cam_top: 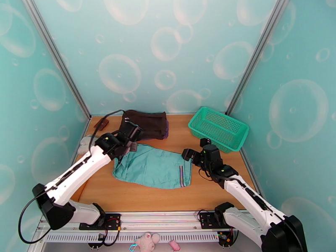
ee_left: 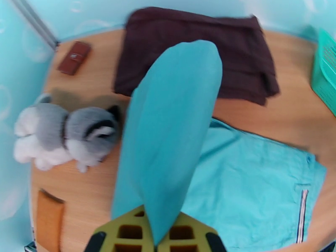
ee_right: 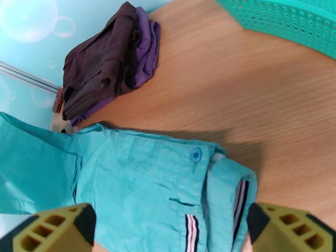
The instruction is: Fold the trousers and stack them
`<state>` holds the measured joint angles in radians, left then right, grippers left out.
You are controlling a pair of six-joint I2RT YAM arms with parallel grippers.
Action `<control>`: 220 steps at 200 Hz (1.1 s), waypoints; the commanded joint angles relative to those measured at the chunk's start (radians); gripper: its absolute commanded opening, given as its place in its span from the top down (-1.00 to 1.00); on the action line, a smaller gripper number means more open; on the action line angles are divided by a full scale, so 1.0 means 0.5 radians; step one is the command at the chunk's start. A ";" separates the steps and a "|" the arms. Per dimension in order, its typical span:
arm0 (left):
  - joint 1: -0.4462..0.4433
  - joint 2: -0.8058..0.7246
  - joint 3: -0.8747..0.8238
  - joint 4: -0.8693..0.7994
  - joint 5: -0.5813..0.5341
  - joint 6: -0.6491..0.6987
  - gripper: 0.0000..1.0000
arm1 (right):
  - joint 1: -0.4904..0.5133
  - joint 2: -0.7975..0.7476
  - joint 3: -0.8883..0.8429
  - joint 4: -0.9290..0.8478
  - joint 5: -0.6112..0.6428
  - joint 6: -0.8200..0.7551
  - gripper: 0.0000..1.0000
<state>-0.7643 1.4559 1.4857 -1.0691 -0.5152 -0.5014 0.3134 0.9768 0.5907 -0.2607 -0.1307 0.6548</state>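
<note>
The light teal trousers point(cam_top: 153, 166) lie spread on the wooden table, with the striped waistband point(cam_top: 181, 175) toward the right. My left gripper point(cam_top: 131, 139) hovers over their upper left end, shut on a lifted fold of the teal cloth point(ee_left: 172, 135), which runs up from between the yellow fingers point(ee_left: 126, 232). My right gripper point(cam_top: 194, 151) stands open above the waistband end. In the right wrist view its fingers point(ee_right: 50, 227) sit wide apart over the trousers point(ee_right: 138, 181), and the button and striped waistband point(ee_right: 240, 198) lie between them.
A dark brown folded garment point(cam_top: 145, 123) on a purple one lies at the back. The green mesh basket point(cam_top: 218, 127) stands at the back right. A grey and white plush toy point(ee_left: 63, 135) and a brown wallet point(ee_left: 74, 57) are at the left edge.
</note>
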 commanded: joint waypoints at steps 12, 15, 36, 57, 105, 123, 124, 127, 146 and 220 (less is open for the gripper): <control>-0.220 0.203 -0.045 0.243 0.143 -0.366 1.00 | -0.057 -0.033 -0.071 0.090 -0.115 -0.117 -0.99; -0.235 0.218 -0.062 0.275 0.164 -0.387 1.00 | -0.060 -0.029 -0.078 0.100 -0.122 -0.119 -0.99; -0.314 0.275 -0.221 0.605 0.233 -0.578 1.00 | -0.081 0.001 -0.141 0.191 -0.234 -0.099 -0.99; -0.343 0.275 -0.374 0.916 0.362 -0.678 1.00 | -0.074 0.049 -0.189 0.181 -0.232 -0.039 -0.94; -0.490 0.338 -0.396 0.982 0.315 -0.790 1.00 | -0.050 0.285 -0.389 0.336 -0.155 0.067 -0.56; -0.526 0.368 -0.364 0.973 0.295 -0.795 1.00 | 0.010 0.444 -0.397 0.373 -0.107 0.090 -0.33; -0.528 0.368 -0.362 0.971 0.291 -0.793 1.00 | 0.012 0.451 -0.400 0.380 -0.108 0.091 -0.31; -0.536 0.370 -0.354 0.965 0.280 -0.792 1.00 | 0.024 0.465 -0.408 0.401 -0.113 0.099 -0.27; -0.560 0.383 -0.328 0.915 0.225 -0.796 1.00 | 0.092 0.519 -0.414 0.472 -0.101 0.143 0.10; -0.699 0.584 -0.108 1.041 0.313 -0.755 1.00 | 0.124 0.632 -0.435 0.481 -0.048 0.181 1.00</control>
<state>-1.0870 1.6829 1.3792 -0.6201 -0.3893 -0.8837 0.3687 1.2602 0.3916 -0.0433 -0.1669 0.7322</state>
